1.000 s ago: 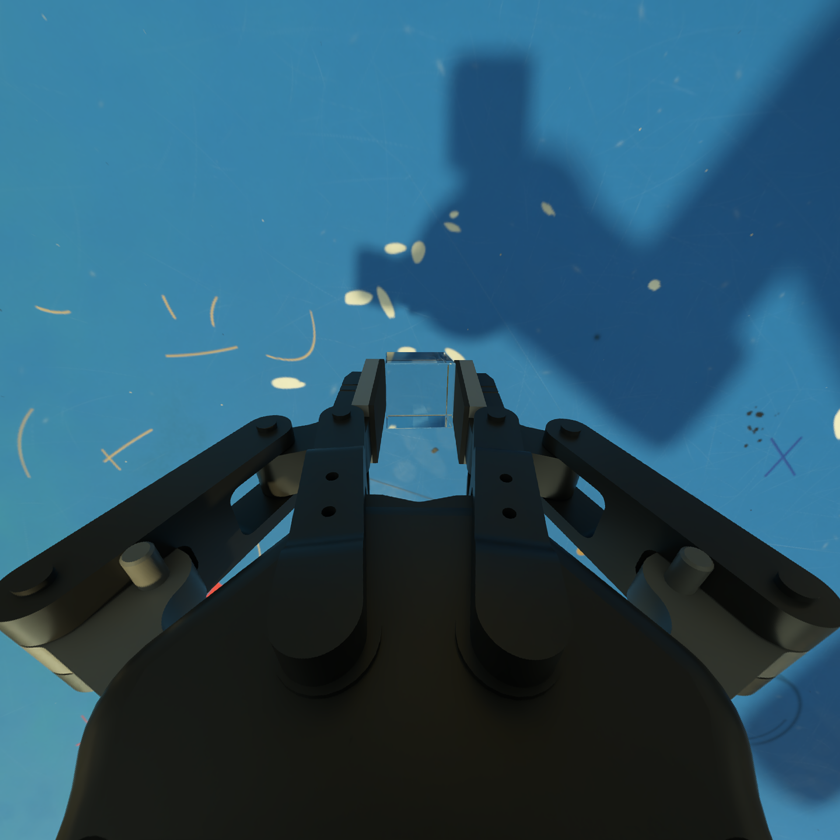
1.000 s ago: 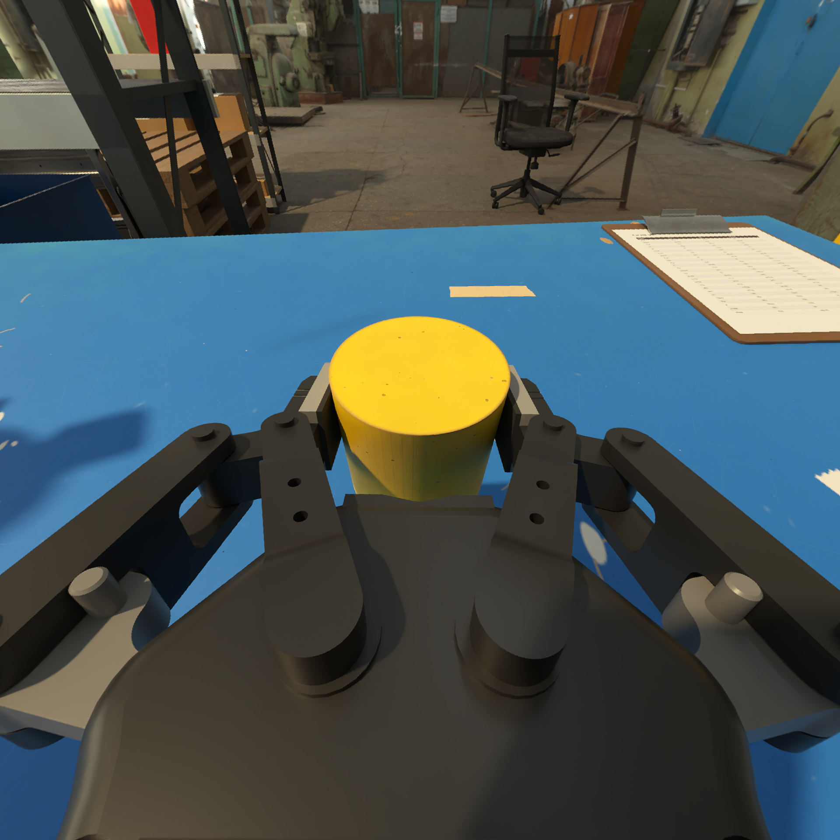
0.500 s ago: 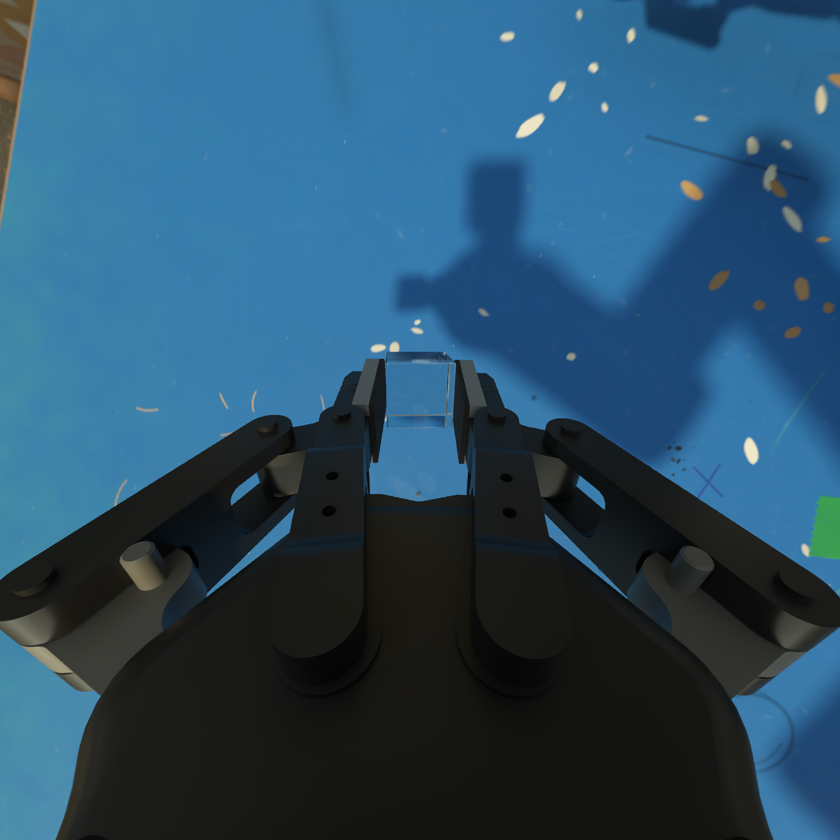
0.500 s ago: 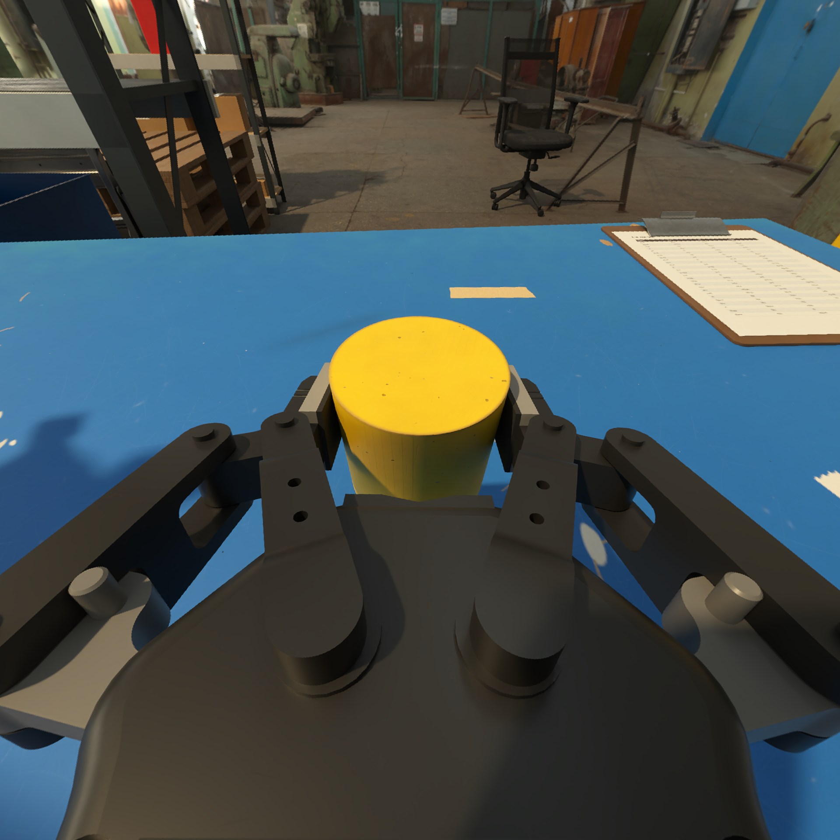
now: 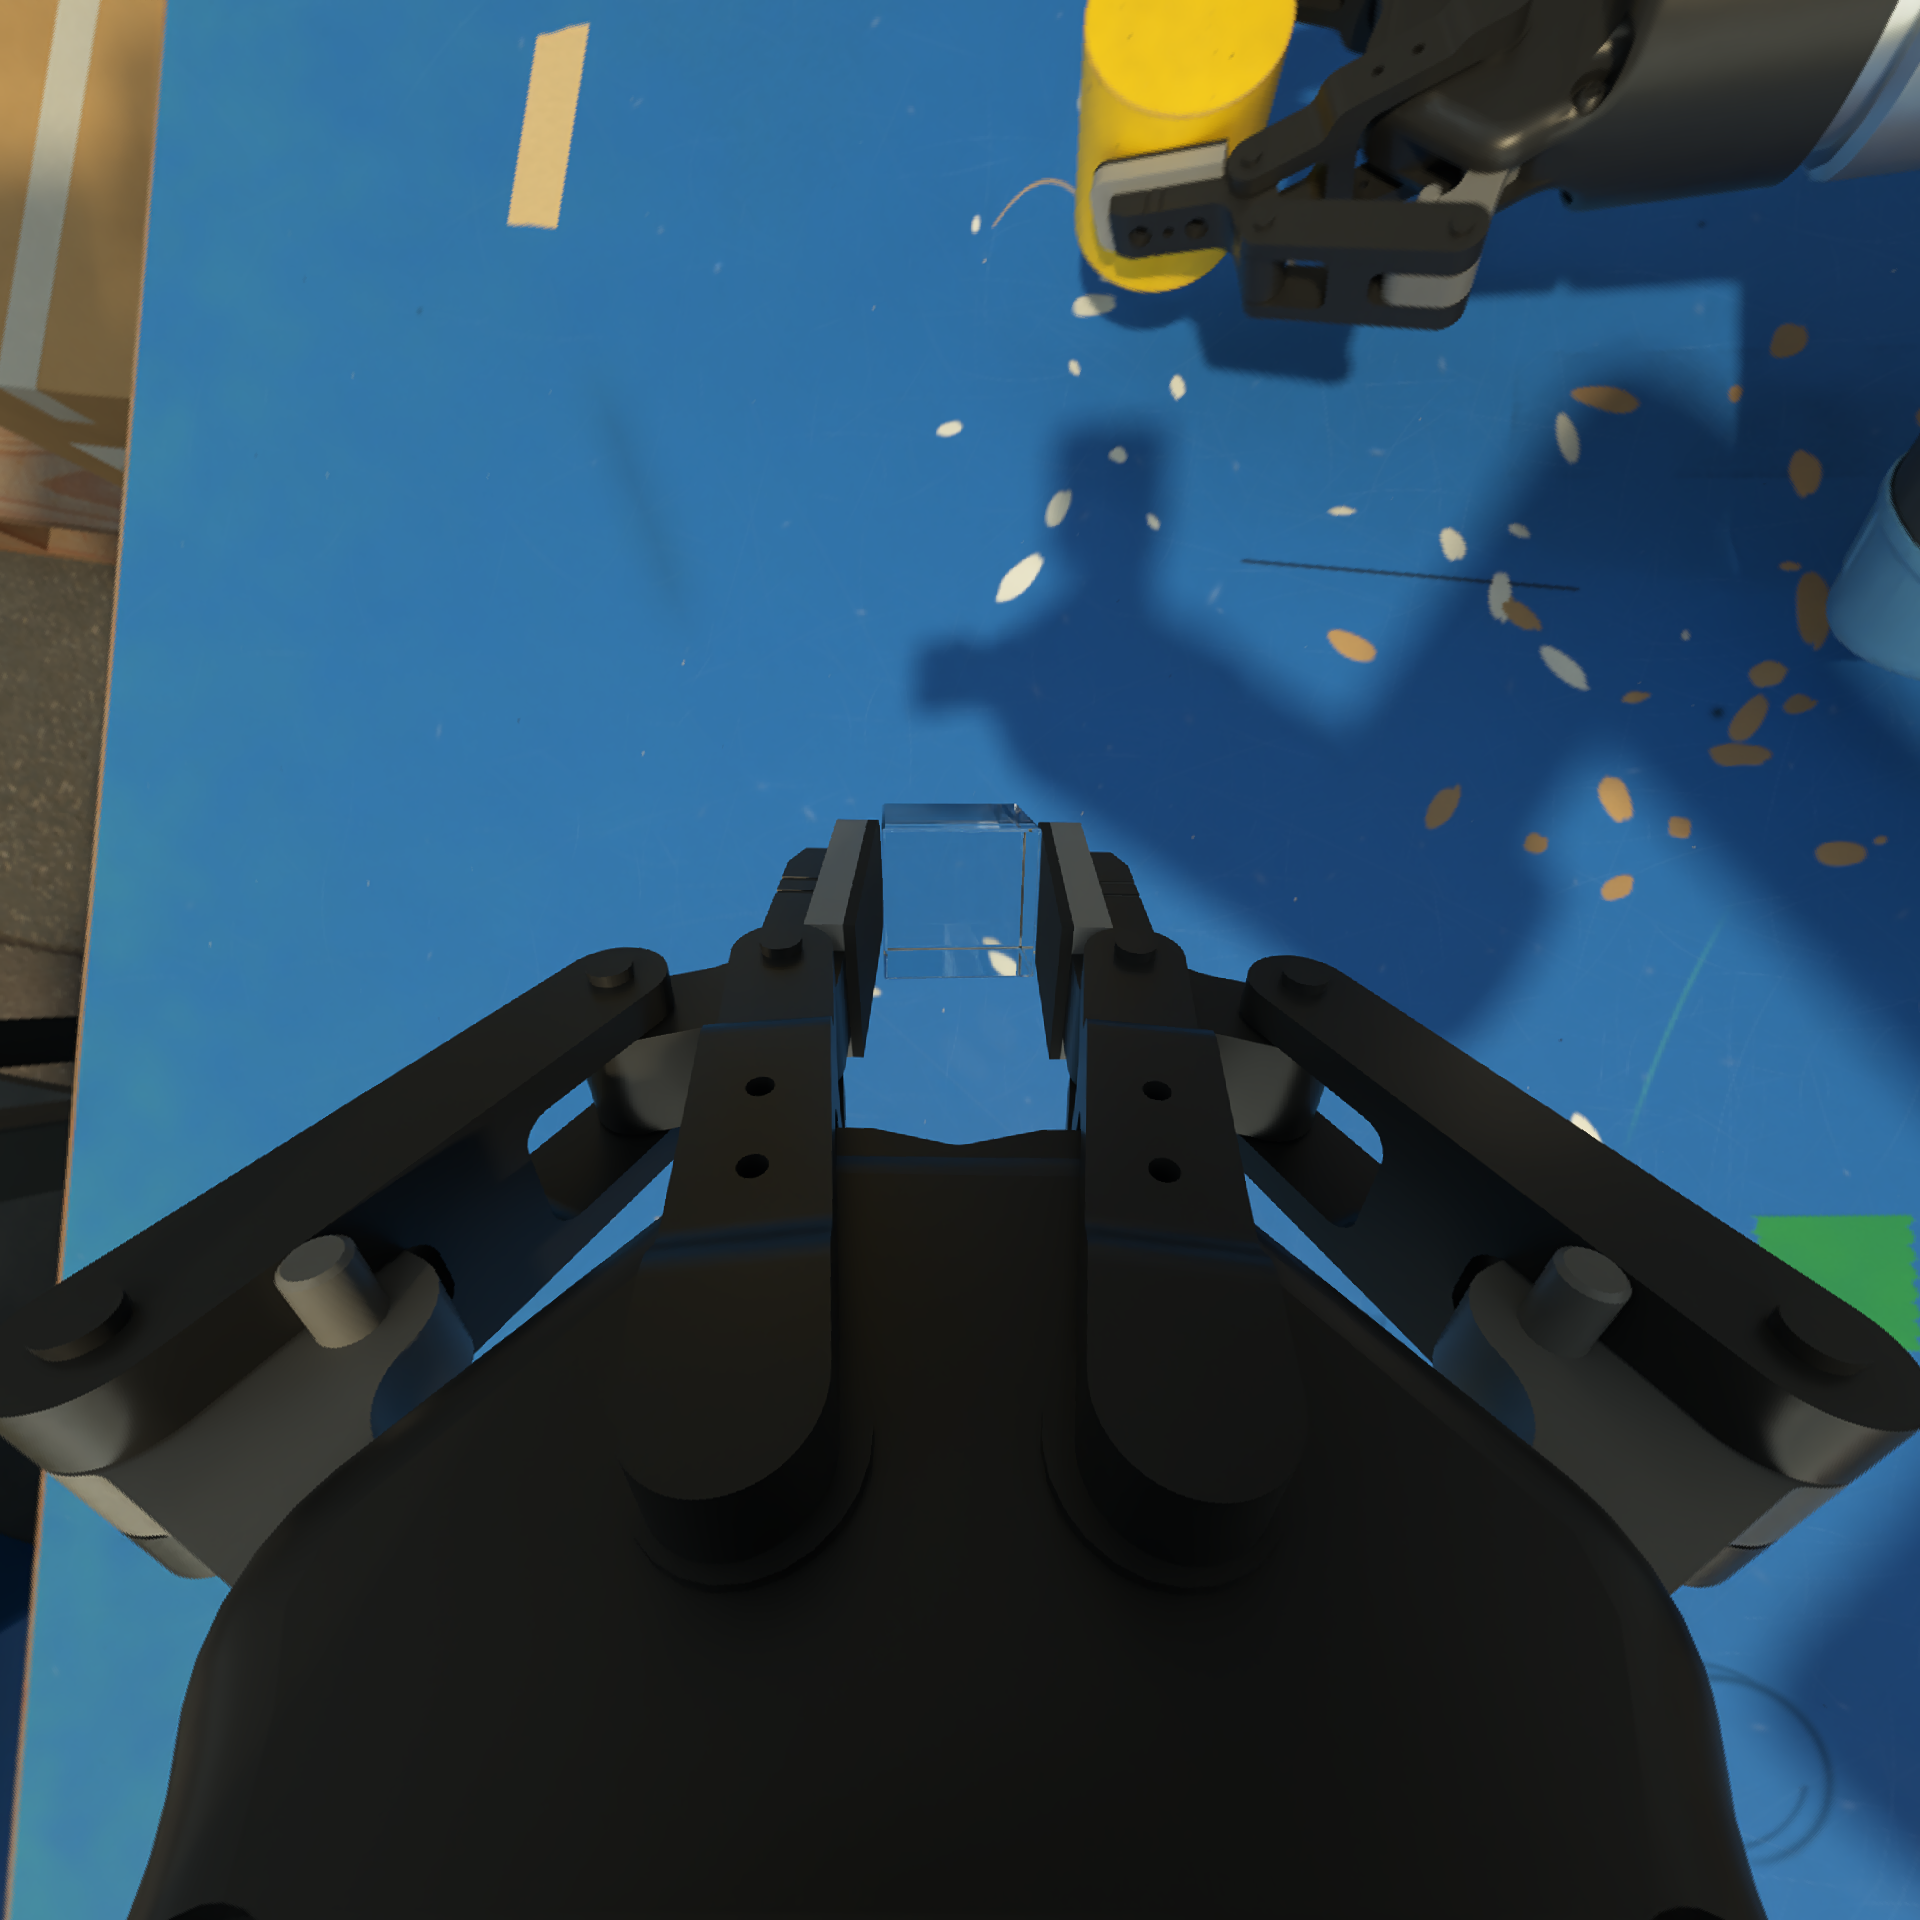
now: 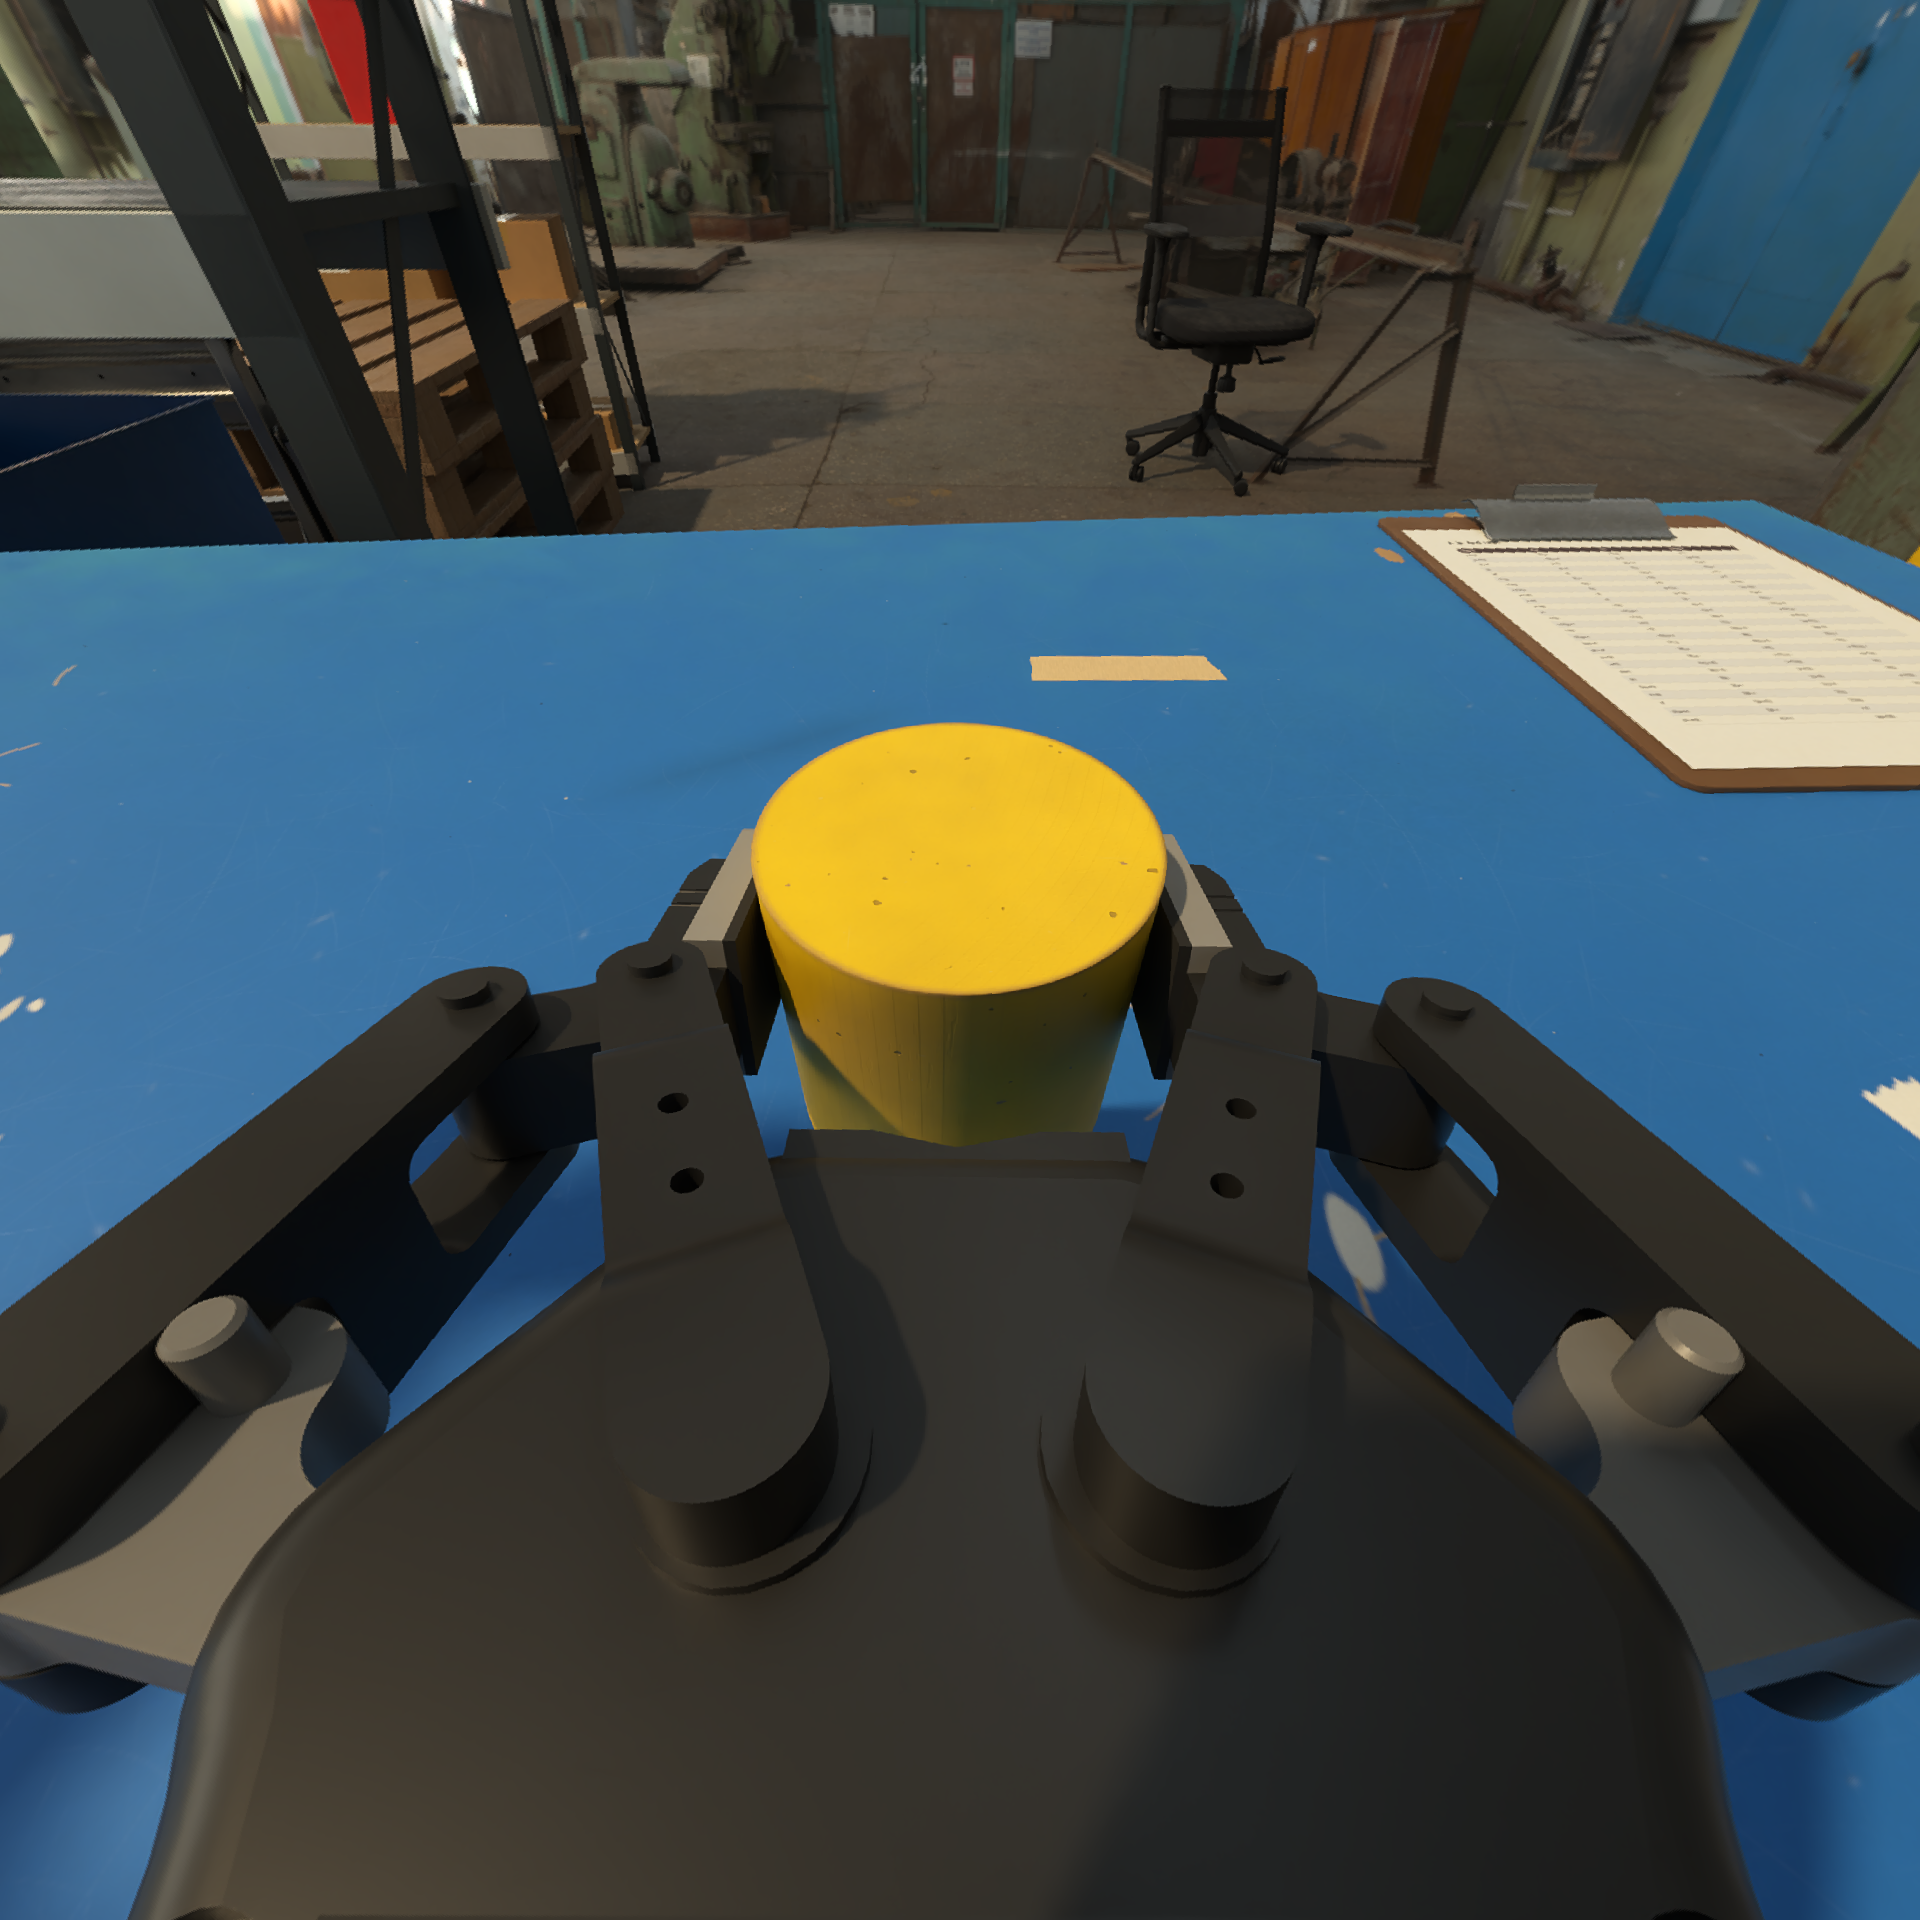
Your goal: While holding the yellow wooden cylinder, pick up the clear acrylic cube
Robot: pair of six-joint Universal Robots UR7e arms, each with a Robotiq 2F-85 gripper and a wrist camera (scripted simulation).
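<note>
My left gripper [image 5: 958, 894] is shut on the clear acrylic cube [image 5: 958, 883] and holds it high above the blue table [image 5: 520, 623]. My right gripper [image 6: 956, 914] is shut on the yellow wooden cylinder [image 6: 956, 862], upright between its pads, just above the table. The cylinder also shows in the left wrist view [image 5: 1179, 94], at the top right, with the right gripper [image 5: 1174, 203] clamped around it.
A clipboard [image 6: 1704, 655] with a sheet lies at the table's far right. A tan tape strip [image 6: 1127, 668] lies beyond the cylinder. Pale and brown flecks [image 5: 1455, 623] dot the table. A green patch [image 5: 1839, 1278] lies at the right. The table's edge [image 5: 114, 623] runs down the left.
My left gripper has risen with the cube; the table looks farther off, and the right gripper with the cylinder has come into the left wrist view. The right gripper has not moved.
</note>
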